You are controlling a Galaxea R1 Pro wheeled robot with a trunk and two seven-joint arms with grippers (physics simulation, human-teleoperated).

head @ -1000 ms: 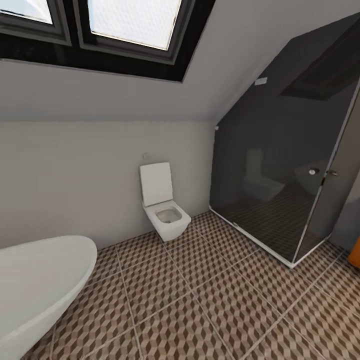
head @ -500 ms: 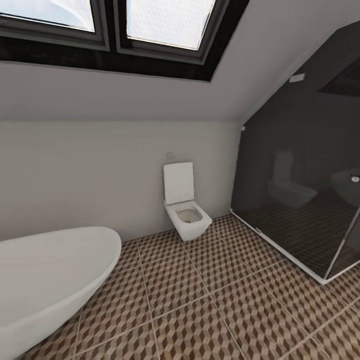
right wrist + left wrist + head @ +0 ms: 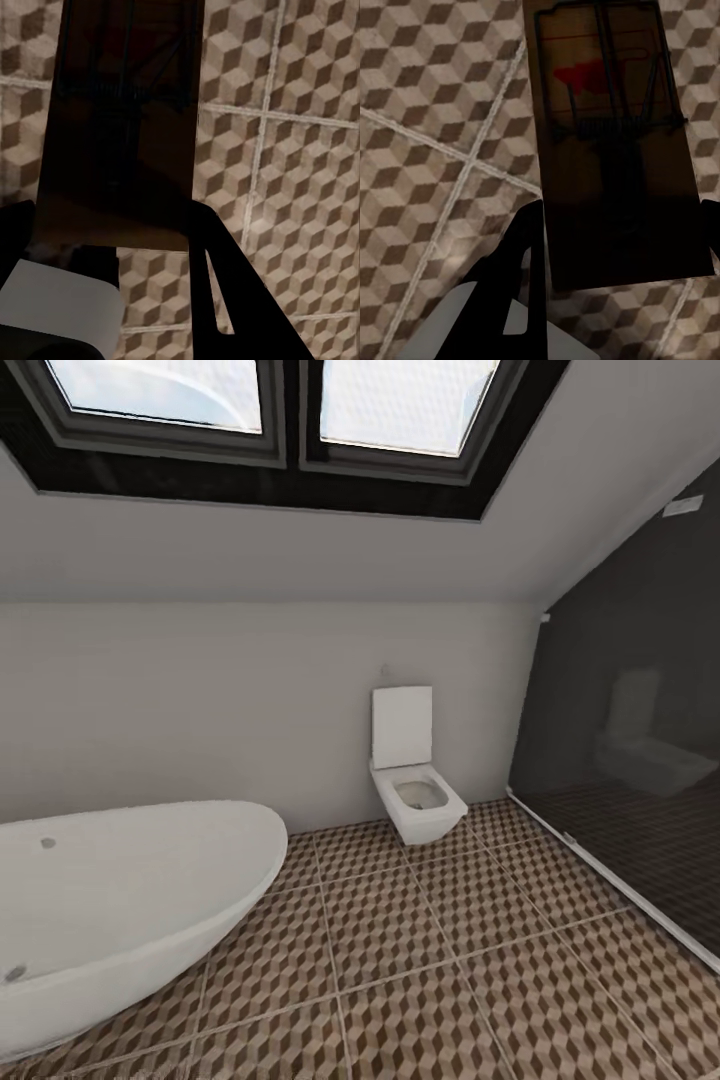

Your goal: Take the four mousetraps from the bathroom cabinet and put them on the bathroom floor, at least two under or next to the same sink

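A dark-brown mousetrap [image 3: 611, 150] with a red mark and a wire spring sits between the black fingers of my left gripper [image 3: 619, 225], which is shut on it above the bathroom floor [image 3: 427, 112]. In the right wrist view a second mousetrap [image 3: 124, 120] is clamped in my right gripper [image 3: 112, 225], also held over the cube-patterned tiles [image 3: 300, 150]. The head view takes in the same tiled floor [image 3: 450, 960] across the room. The sink and the cabinet are out of view.
A white oval bathtub [image 3: 120, 900] stands at the left on the floor. A white square toilet [image 3: 415, 790] hangs on the far wall. A dark glass shower enclosure [image 3: 640, 760] closes off the right. Skylight windows [image 3: 280, 410] sit in the sloped ceiling.
The head view has swung to the left: the toilet and shower have slid right in the picture and more of the bathtub shows.
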